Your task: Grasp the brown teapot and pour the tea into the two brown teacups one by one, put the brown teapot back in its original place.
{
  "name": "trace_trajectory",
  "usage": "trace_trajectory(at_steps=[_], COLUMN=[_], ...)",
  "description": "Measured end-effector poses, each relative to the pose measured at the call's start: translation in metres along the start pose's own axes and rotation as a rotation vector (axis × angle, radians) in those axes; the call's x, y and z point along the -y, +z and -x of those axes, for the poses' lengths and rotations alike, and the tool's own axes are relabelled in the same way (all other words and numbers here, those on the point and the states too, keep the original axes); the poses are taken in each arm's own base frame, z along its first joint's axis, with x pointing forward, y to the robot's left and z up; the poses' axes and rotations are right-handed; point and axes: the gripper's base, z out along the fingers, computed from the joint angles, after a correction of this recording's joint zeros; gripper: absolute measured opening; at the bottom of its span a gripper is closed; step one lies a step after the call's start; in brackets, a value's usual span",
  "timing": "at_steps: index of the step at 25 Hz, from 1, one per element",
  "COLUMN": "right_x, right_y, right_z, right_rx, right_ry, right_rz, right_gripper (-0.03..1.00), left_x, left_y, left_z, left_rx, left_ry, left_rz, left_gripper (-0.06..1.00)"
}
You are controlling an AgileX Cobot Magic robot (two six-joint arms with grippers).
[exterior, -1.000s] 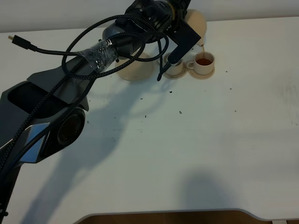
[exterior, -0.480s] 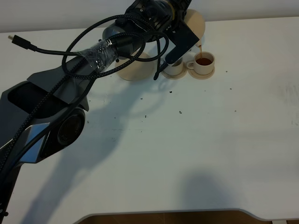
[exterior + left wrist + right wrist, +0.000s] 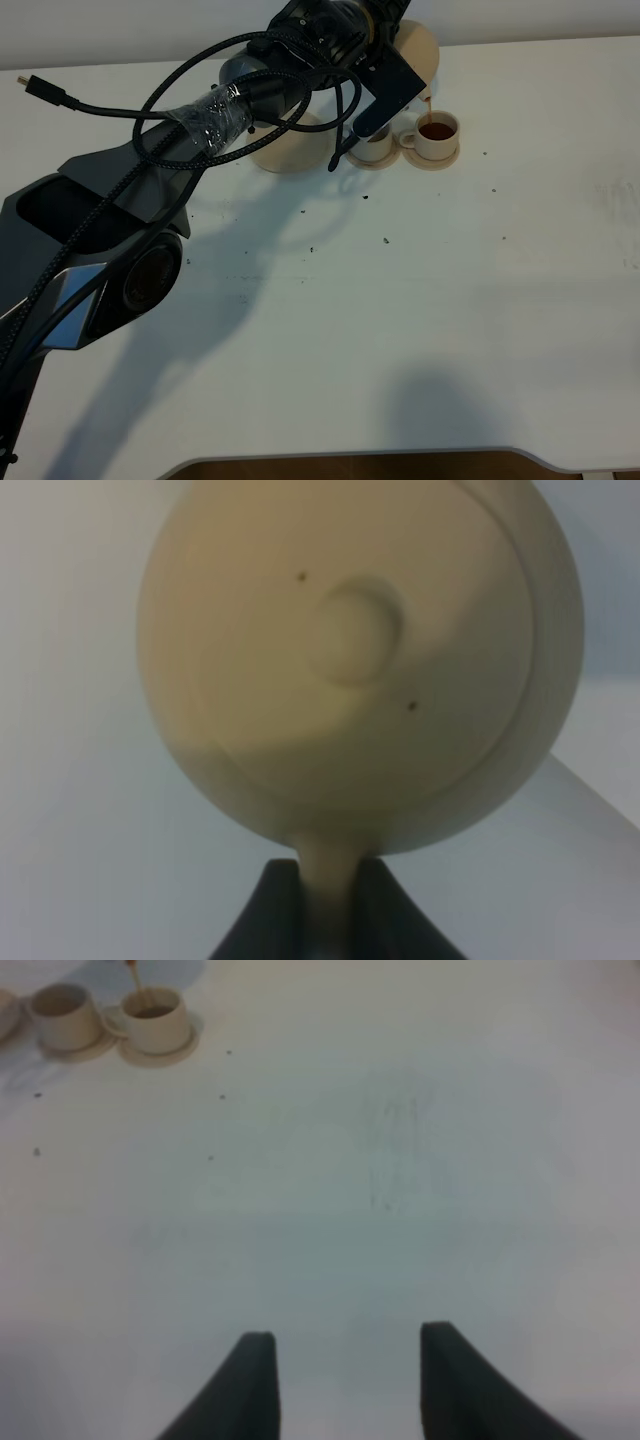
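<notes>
The brown teapot (image 3: 421, 47) hangs tilted above the back of the table, its handle pinched in my shut left gripper (image 3: 330, 905). Its lid and knob (image 3: 352, 640) fill the left wrist view. A thin stream of tea (image 3: 428, 104) falls from the spout into the right teacup (image 3: 437, 132), which holds dark tea. The left teacup (image 3: 376, 146) stands beside it on its own saucer, partly hidden by my left wrist. Both teacups (image 3: 62, 1012) (image 3: 155, 1018) show far off in the right wrist view. The wide empty saucer (image 3: 291, 152) lies left of them. My right gripper (image 3: 345, 1360) hovers open over bare table.
My left arm and its looped black cables (image 3: 200, 110) stretch from the front left up to the teapot. Dark specks (image 3: 385, 239) dot the white tabletop. The table's front edge (image 3: 360, 458) runs along the bottom.
My left wrist and the teapot have shifted slightly left. The tea stream keeps running into the right teacup. The right arm has not moved.
</notes>
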Motion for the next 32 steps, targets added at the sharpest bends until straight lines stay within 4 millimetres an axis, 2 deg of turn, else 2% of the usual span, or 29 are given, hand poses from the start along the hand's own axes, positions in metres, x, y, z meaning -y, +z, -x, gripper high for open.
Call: trace_trajectory(at_steps=[19,32], right_x=[0.0000,0.0000], right_y=[0.0000,0.0000], right_z=[0.0000,0.0000], right_rx=[0.000,0.000], right_ry=[0.000,0.000], right_rz=[0.000,0.000], right_gripper=[0.36,0.36], left_x=[-0.0033,0.0036], left_y=[-0.0002,-0.0007], left_z=[0.0004,0.0068], left_rx=[-0.001,0.054], left_ry=[0.045,-0.095], left_rz=[0.033,-0.054], left_gripper=[0.11,0.11])
